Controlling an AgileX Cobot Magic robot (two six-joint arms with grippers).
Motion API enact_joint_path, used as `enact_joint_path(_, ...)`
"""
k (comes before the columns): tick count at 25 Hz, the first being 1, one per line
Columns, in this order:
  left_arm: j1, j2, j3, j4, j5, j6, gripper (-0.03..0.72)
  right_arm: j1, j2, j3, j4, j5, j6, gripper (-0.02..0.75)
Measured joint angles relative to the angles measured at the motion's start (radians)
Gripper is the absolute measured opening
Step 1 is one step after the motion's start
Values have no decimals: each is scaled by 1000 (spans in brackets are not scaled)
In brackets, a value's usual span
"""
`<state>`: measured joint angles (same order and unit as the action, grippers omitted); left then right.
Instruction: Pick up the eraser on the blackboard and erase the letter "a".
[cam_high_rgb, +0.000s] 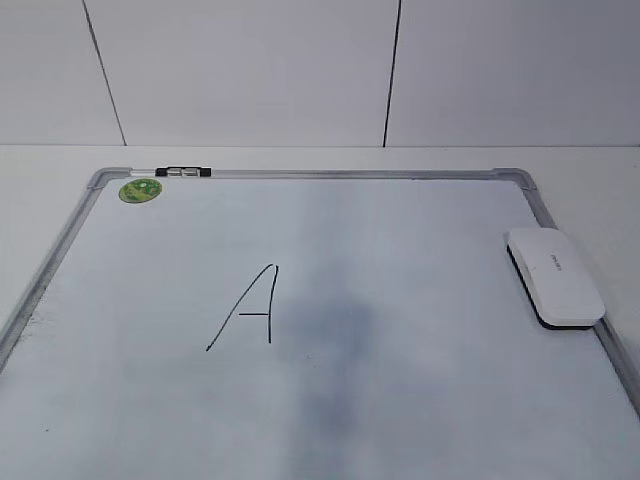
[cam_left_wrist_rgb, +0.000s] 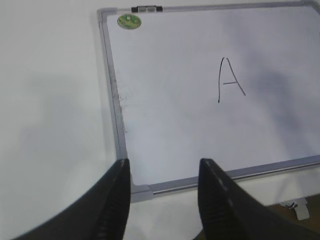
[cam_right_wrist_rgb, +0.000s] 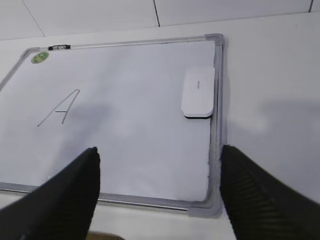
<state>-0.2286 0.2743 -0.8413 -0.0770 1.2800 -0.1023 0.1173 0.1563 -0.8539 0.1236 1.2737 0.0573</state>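
Flat on table (cam_high_rgb: 60, 165): blackboard (cam_high_rgb: 400, 400), white, grey-framed, green sticker (cam_high_rgb: 140, 190) in upper left corner. Right edge of exterior view: eraser (cam_high_rgb: 555, 275) resting on board, against frame, untouched. Left of centre: angular capital letter "A" (cam_high_rgb: 250, 308) in black marker. Low in wrist views: left gripper (cam_left_wrist_rgb: 162, 175) and right gripper (cam_right_wrist_rgb: 160, 165), both spread apart, grasping nothing.
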Motion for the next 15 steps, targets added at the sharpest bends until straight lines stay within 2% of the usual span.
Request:
enact_joint_path(9,0,-74,205,0,0,0,340,0,-86,269,-38,0,-42,593)
enact_joint_path(15,0,-99,293,0,-67,49,340,0,-160,300,-105,2,-78,593)
